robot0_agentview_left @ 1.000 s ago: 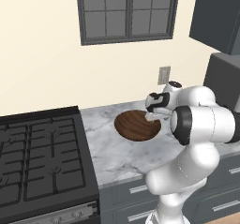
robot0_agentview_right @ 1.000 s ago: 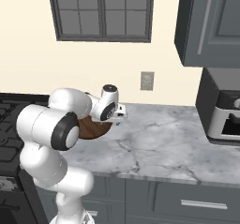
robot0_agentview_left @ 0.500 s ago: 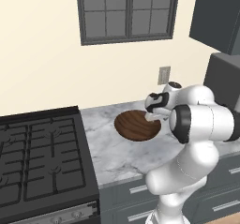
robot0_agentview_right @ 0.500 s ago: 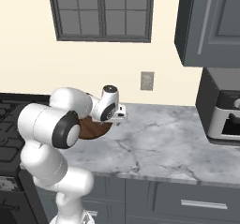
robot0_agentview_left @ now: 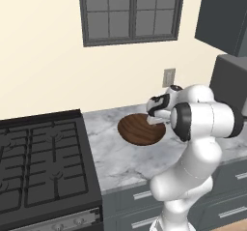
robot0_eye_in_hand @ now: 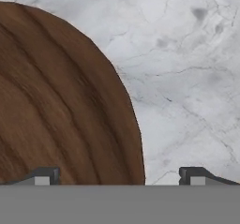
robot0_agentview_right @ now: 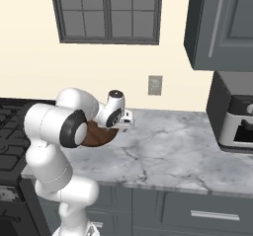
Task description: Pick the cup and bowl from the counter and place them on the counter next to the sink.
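At the left side stands the black gas stove [robot0_agentview_left: 41, 162], and the counter [robot0_agentview_left: 120, 162] of grey-white marble begins just beside its right edge. The bowl [robot0_agentview_left: 140, 128] of dark brown wood lies on the counter, nearer to the back edge than to the front edge, and not far from the stove. The gripper [robot0_agentview_left: 155, 119] is above the right part of the bowl's rim, with its fingers pointing down. In the hand view the two fingertips [robot0_eye_in_hand: 44, 176] stand wide apart: one is over the wood of the bowl [robot0_eye_in_hand: 56, 101] and the other over the bare counter [robot0_eye_in_hand: 187, 68], so the rim of the bowl passes between them. The gripper holds nothing. On the wall behind there is a window [robot0_agentview_left: 132, 12] and a wall socket [robot0_agentview_right: 154, 85]. Further right, at the right end of the counter [robot0_agentview_right: 173, 151], stands a dark grey appliance [robot0_agentview_right: 234, 114] under the upper cabinet [robot0_agentview_right: 222, 25].
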